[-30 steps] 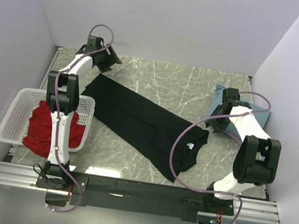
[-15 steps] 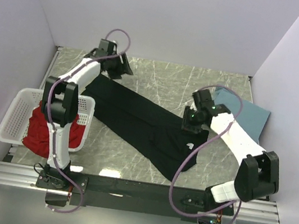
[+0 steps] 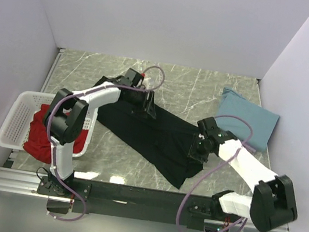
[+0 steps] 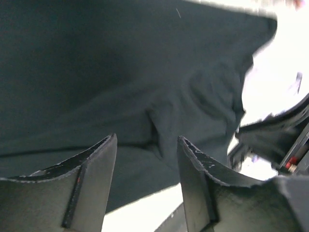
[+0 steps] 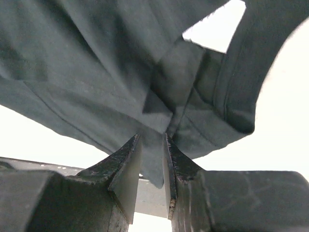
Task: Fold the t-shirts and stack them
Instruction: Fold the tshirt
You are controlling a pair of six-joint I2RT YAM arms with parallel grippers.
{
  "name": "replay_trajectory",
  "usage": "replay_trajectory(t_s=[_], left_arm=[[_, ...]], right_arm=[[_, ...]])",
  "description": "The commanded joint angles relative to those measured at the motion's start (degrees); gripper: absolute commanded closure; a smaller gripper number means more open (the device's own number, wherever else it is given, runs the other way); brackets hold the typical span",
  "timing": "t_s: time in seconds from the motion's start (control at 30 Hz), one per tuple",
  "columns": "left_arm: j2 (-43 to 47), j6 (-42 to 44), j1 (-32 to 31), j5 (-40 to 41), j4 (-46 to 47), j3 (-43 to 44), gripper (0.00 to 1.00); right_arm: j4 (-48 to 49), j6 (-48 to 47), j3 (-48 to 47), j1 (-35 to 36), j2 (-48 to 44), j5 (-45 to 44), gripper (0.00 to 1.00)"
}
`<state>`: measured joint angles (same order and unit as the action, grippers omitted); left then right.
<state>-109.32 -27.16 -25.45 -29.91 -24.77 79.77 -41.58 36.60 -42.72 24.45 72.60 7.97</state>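
The black t-shirt (image 3: 140,128) lies spread on a slant across the marble table. My left gripper (image 3: 148,108) hovers over its far edge. In the left wrist view this gripper (image 4: 147,139) is open, with dark cloth (image 4: 120,72) below and nothing between the fingers. My right gripper (image 3: 195,150) hovers just over the shirt's near right end. The right wrist view shows it (image 5: 152,136) nearly shut and empty, with the black cloth (image 5: 96,58) below the fingers. The red t-shirt (image 3: 38,136) is in the basket. The dusty-blue t-shirt (image 3: 251,119) lies folded at the far right.
A white latticed basket (image 3: 17,112) stands at the left edge of the table beside the left arm. Walls close in the table at the back and on both sides. A metal rail (image 3: 142,196) with the arm bases runs along the near edge.
My left arm swung from the far left corner rightward onto the black shirt. My right arm left the blue shirt and came down over the black shirt's near right end, its jaws narrowing above the cloth.
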Motion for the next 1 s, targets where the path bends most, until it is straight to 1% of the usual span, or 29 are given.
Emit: replay_trajectory(t_s=[0.0,0.1,0.2,0.33,0.43,0.53,0.67,0.77,0.83,0.97], left_arm=[[3.6,2.1,-1.9,-4.8,0.3,-1.5,0.42],[3.9,1.8,-3.8,-6.0,0.0,-2.8,0.43],[3.7,2.3,-8.6,-4.8,-0.7,-3.9,0.42],[3.2,2.1,-11.8,-3.0,-1.1,-5.7,0.44],[3.1,1.1,-13.0,-3.0,-0.2,-6.7,0.47],[2.0,0.5,-14.3,-1.8,0.0,-6.2,0.48],[0.1,-0.3,-14.9,2.8,-3.0,-4.1,0.53],[0.7,-1.3,-15.0,6.3,-4.0,-3.9,0.53],[1.1,-1.4,-15.0,8.5,-4.5,-3.8,0.51],[0.3,-1.8,-15.1,6.3,-3.2,-3.4,0.47]], right_arm=[[1.3,5.1,1.8,-0.2,-5.2,-1.1,0.68],[0.9,6.7,3.4,-0.1,-7.7,-1.6,0.68],[0.9,8.0,5.0,-0.1,-9.5,-2.0,0.68],[0.9,9.4,5.9,-0.2,-11.0,-2.0,0.68],[0.9,10.0,6.9,-0.2,-12.2,-1.8,0.68],[0.8,10.3,7.7,-0.1,-13.4,-1.7,0.68],[0.8,10.7,8.4,-0.1,-14.1,-1.9,0.68],[1.2,10.9,8.8,-0.2,-14.5,-1.6,0.68],[1.4,10.9,9.1,-0.1,-14.6,-1.5,0.68],[1.8,10.9,9.5,-0.2,-14.4,-1.1,0.68]])
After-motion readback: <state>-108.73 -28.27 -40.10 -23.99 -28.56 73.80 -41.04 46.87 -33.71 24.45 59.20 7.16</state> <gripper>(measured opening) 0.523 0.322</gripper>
